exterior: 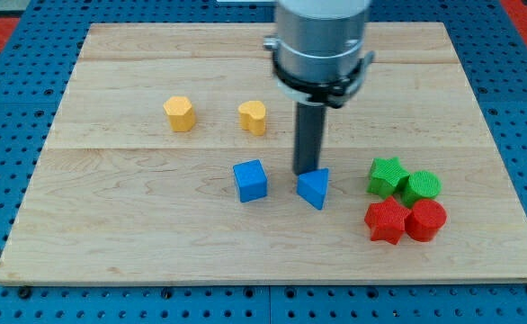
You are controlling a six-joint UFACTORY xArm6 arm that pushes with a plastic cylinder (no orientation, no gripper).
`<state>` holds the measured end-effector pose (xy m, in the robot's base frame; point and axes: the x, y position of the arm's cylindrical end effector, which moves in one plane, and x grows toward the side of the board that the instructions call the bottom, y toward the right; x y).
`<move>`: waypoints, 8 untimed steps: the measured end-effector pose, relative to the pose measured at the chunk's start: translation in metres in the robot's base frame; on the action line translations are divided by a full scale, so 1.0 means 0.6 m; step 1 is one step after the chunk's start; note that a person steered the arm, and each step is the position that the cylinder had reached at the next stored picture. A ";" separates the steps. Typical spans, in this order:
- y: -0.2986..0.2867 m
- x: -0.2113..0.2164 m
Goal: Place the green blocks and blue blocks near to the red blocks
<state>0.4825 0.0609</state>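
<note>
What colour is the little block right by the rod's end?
Blue: a blue triangular block, seen in the camera view.

Pale wooden board (138, 243) on a blue perforated table (3, 135), evenly lit.

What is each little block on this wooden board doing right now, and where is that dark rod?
My tip: touching blue triangular block's top edge.
Blue triangular block: upright, apart from reds.
Blue cube: alone, untouched.
Green star block, green cylinder: beside reds.
Red star block, red cylinder: together.
Two yellow blocks: apart, untouched.
</note>
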 end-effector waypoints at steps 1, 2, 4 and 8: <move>-0.026 0.000; -0.128 -0.067; -0.119 0.056; 0.004 0.003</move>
<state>0.4843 0.0635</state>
